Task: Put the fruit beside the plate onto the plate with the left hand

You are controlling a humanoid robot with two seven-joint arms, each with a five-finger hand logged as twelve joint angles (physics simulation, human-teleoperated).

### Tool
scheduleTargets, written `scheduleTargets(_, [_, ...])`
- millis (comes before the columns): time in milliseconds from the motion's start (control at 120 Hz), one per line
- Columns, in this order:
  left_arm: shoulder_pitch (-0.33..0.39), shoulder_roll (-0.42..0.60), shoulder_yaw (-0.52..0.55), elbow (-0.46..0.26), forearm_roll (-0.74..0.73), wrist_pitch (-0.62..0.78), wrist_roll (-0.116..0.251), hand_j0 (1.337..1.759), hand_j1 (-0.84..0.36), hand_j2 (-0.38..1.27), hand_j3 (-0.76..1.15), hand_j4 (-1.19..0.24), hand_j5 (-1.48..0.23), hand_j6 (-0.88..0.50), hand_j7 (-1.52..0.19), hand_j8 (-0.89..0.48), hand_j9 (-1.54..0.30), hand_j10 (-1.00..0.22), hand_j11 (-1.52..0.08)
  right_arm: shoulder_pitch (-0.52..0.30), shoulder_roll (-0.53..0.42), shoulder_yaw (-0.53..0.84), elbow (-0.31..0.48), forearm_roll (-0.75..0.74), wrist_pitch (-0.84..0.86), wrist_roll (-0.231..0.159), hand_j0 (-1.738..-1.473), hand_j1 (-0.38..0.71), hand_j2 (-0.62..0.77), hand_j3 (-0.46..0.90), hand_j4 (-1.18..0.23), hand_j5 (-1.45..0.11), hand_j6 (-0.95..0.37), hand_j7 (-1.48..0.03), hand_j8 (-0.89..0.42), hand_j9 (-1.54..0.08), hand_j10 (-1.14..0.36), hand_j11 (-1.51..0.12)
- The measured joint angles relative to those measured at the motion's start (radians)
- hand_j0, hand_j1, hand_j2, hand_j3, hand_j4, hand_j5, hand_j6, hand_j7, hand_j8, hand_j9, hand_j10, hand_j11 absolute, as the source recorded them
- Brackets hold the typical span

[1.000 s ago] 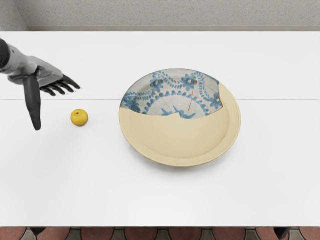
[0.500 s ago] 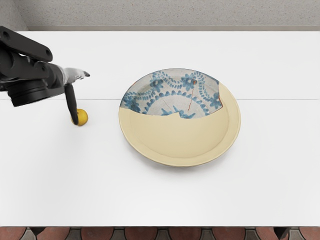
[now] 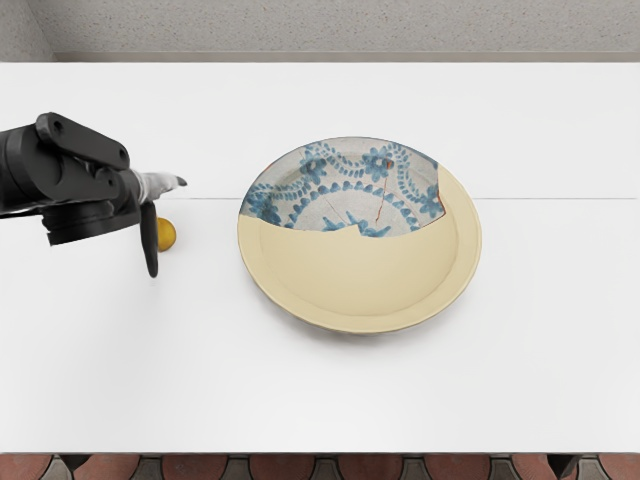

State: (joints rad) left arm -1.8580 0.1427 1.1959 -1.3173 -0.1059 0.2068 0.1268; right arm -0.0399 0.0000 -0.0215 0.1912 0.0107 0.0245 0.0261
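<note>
Left hand (image 3: 148, 195) in from the left edge, poised over the fruit (image 3: 167, 234); right arm nowhere in view. The fruit is small, round and yellow. It sits on the table (image 3: 320, 380) just left of the plate (image 3: 440, 290), apart from its rim and half hidden behind the hand. Fingers (image 3: 170, 182) are stretched out toward the right on the far side of the fruit. The thumb (image 3: 150, 250) hangs straight down at its near-left. The hand reads as spread, not clamped on anything, though you can't confirm whether the thumb is touching the fruit's skin. Step in hand, as I judge it: the reach is done and the grasp is not yet made. Next you'll want the fingers brought round the fruit's far side to meet the thumb. Close gently, since a round fruit will likely roll off if nudged from one side. Then lift clear of the rim and carry right to the plate's bare cream part.
</note>
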Motion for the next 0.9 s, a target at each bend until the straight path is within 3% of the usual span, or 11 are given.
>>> scheduleTargets(375, [0.005, 0.0, -0.001, 0.009, -0.119, 0.085, -0.001, 1.658, 0.27, 0.01, 0.0, -0.07, -0.09, -0.07, -0.09, -0.07, -0.09, -0.07, -0.09, 0.0, 0.0, 0.0, 0.0, 0.0, 0.0, 0.0, -1.658, -0.34, 0.0, 0.0, -0.01, -0.01, -0.01, -0.01, -0.01, -0.01, -0.01, -0.01])
scheduleTargets(900, [0.048, -0.012, -0.001, 0.009, -0.172, 0.164, -0.004, 1.658, 0.15, 0.03, 0.0, -0.17, -0.21, -0.17, -0.21, -0.17, -0.21, -0.17, -0.21, 0.0, 0.0, 0.0, 0.0, 0.0, 0.0, 0.0, -1.658, -0.34, 0.0, 0.0, -0.01, -0.01, -0.01, -0.01, -0.01, -0.01, -0.01, -0.01])
